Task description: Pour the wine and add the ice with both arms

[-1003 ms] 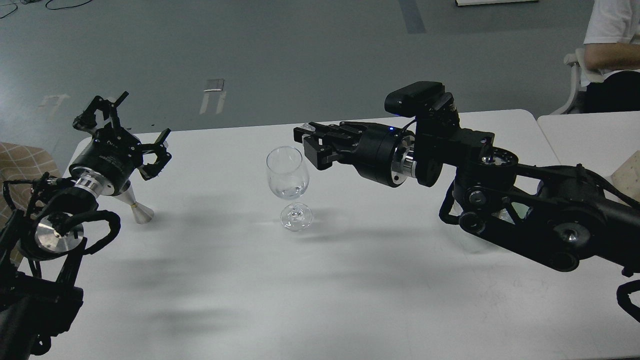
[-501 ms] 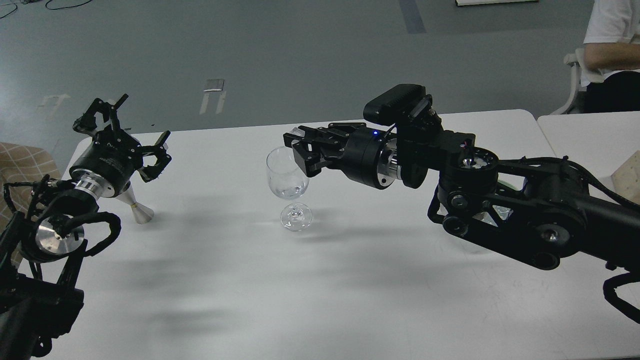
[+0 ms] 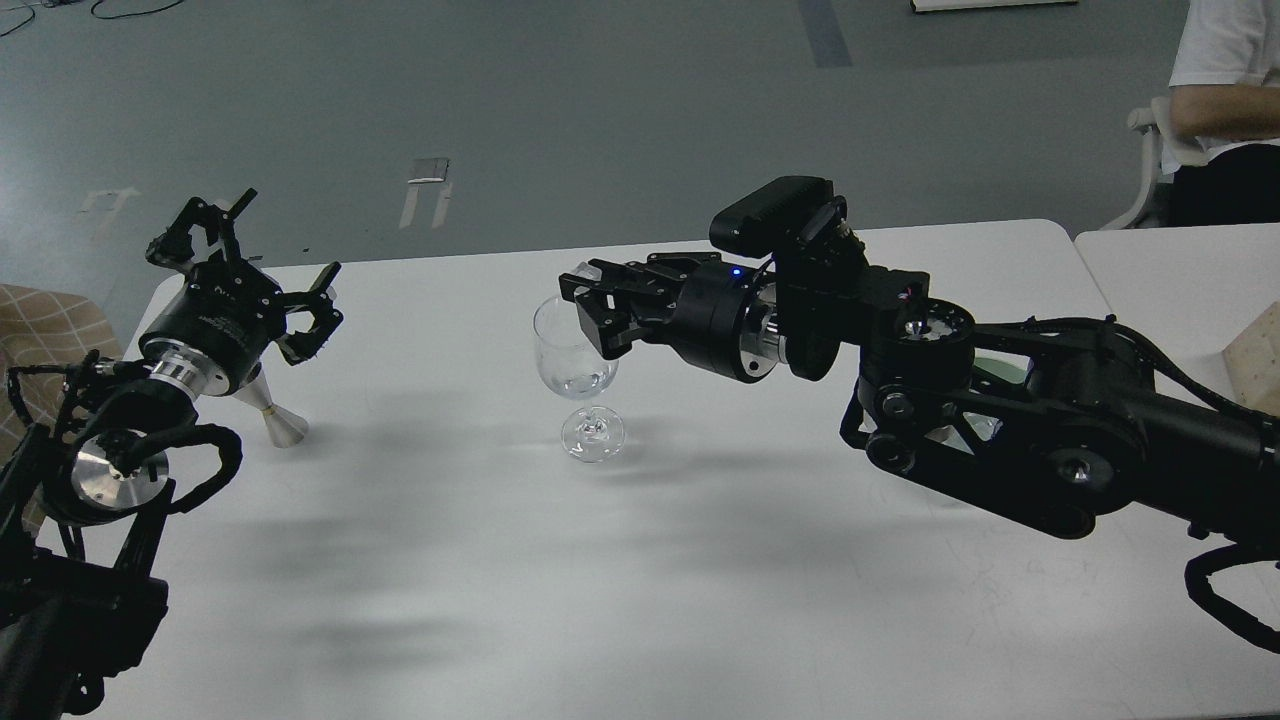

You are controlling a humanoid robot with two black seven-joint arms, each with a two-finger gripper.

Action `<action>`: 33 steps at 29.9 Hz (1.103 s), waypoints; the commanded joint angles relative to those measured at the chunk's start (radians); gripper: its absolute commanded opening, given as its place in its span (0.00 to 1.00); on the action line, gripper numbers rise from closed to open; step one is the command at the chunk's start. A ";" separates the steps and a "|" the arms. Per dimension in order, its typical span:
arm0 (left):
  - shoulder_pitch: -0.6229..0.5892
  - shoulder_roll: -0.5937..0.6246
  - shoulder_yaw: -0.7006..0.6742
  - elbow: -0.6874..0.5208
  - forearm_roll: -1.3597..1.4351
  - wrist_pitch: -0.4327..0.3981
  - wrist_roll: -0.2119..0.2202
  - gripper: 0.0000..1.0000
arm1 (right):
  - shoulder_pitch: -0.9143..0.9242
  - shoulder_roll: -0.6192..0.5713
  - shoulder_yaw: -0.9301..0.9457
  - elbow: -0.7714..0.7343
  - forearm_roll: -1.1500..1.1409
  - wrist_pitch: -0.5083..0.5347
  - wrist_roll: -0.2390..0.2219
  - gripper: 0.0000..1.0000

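Observation:
A clear wine glass stands upright mid-table, with a little clear wine at the bottom of its bowl. My right gripper reaches in from the right and sits at the glass's rim, just above its right side. It looks shut on a small clear ice cube that glints at its fingertips. My left gripper is open and empty at the table's far left, well away from the glass.
A silver cone-shaped measure stands on the white table just under my left wrist. A second table adjoins at the right, with a seated person behind it. A beige block lies at the right edge.
My right gripper has moved left with the ice cube, from right of the glass to over its rim. The left arm and the glass have not moved.

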 commanded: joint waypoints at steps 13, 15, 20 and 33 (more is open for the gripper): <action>-0.003 0.002 0.000 0.012 -0.002 -0.002 -0.002 0.98 | -0.003 0.025 -0.002 -0.019 0.000 0.000 0.001 0.00; -0.001 0.002 0.000 0.012 -0.002 -0.002 -0.002 0.98 | -0.003 0.033 -0.002 -0.025 0.000 0.000 0.001 0.00; 0.000 0.003 -0.002 0.011 -0.002 -0.002 -0.002 0.98 | -0.003 0.034 -0.003 -0.029 -0.005 0.000 0.001 0.00; -0.003 0.002 -0.002 0.011 -0.002 -0.002 -0.002 0.98 | -0.005 0.037 -0.017 -0.032 -0.029 -0.002 0.001 0.35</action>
